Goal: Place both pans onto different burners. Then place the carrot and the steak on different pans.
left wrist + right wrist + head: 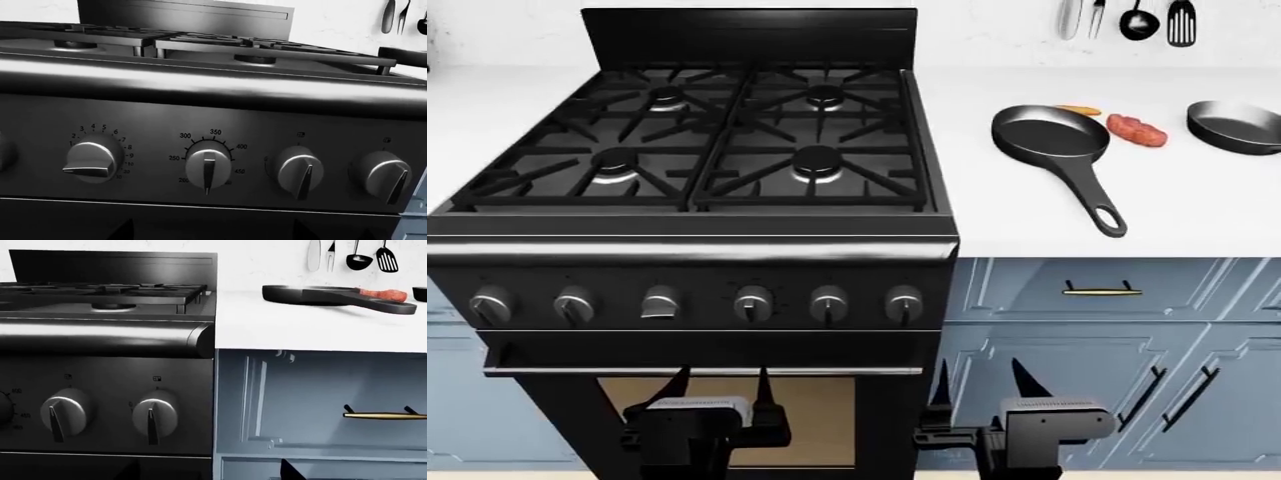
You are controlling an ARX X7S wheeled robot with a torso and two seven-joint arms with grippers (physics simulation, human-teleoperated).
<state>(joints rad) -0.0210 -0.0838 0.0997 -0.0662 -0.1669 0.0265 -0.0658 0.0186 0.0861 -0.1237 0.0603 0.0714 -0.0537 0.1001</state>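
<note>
- Black four-burner stove (694, 250) with black cast-iron grates (701, 140) and silvery burner rings (815, 160).
- Black round frying pan (1050, 133); grey steel pan (1236, 126) (dark inside).
- Red-pink marbled steak (1136, 129); small orange carrot (1080, 110).
- White countertop (1028, 215); pale blue cabinets (1094, 350) with a brass drawer handle (1101, 291).

Bare grates (701, 150), uncrowded countertop (1014, 205)

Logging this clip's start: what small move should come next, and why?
Probably raise the right gripper toward the black pan's handle: both grippers hang low and open before the oven, all four burners are bare, and both pans sit on the counter.
</note>
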